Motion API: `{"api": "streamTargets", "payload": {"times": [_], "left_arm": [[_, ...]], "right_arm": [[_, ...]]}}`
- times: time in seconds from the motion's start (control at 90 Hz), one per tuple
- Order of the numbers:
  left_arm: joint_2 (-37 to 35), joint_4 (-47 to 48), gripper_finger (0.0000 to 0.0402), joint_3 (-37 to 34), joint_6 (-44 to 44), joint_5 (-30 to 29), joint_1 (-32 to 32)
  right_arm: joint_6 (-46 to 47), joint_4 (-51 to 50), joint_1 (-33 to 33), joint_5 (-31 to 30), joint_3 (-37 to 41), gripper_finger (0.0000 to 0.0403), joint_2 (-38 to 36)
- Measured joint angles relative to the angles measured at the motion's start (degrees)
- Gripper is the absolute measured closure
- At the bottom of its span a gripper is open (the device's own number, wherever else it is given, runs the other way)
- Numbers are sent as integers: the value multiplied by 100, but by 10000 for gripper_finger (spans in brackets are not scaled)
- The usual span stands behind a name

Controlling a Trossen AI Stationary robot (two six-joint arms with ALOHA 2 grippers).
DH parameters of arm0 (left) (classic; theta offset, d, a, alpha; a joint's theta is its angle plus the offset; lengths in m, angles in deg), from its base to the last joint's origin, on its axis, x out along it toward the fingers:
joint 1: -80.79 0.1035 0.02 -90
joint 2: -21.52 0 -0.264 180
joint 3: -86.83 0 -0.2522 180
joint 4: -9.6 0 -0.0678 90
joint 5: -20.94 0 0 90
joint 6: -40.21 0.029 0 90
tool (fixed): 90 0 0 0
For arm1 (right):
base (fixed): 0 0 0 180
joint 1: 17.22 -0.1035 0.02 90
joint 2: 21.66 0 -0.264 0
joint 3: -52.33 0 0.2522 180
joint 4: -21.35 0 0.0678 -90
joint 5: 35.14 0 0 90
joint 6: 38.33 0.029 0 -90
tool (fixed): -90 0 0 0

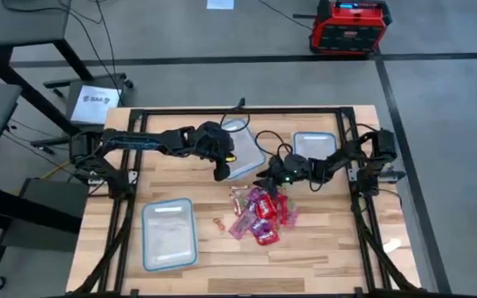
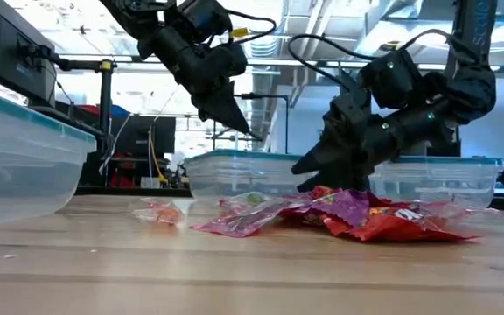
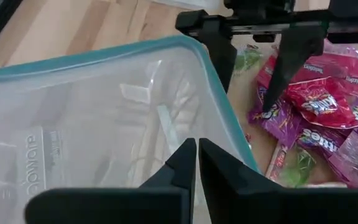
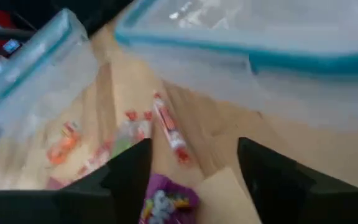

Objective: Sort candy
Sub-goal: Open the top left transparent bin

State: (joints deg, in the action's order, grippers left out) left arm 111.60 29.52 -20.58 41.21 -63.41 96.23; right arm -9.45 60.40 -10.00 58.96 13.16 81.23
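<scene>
While spread, right gripper above candy

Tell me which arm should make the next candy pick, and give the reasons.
Right, probably. The right hand hangs open at the edge of the candy pile, a purple packet between its fingers. The left hand is shut over the middle container, farther from the pile.

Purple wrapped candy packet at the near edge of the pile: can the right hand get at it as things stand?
Probably yes. The right hand is open just above the purple wrapped candy packet, with nothing between them. The left hand is shut over a clear plastic container, out of the way.
</scene>
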Motion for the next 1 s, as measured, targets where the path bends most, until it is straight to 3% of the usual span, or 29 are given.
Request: {"api": "streamTargets", "payload": {"times": [0.144, 0.533, 0.844, 1.0], "left_arm": [[109, -4, 395, 1, 130, 22, -3], [801, -120, 395, 8, 532, 336, 1], [1176, -72, 395, 22, 392, 460, 44], [1335, -125, 395, 18, 245, 428, 42]], "right_arm": [[-472, 49, -9, -290, 0, 150, 0], [-993, 566, 276, -222, 4, 169, 0], [-1037, 852, 322, 649, 33, 184, 66], [-587, 2047, 326, 1858, 4, 198, 232]]}}
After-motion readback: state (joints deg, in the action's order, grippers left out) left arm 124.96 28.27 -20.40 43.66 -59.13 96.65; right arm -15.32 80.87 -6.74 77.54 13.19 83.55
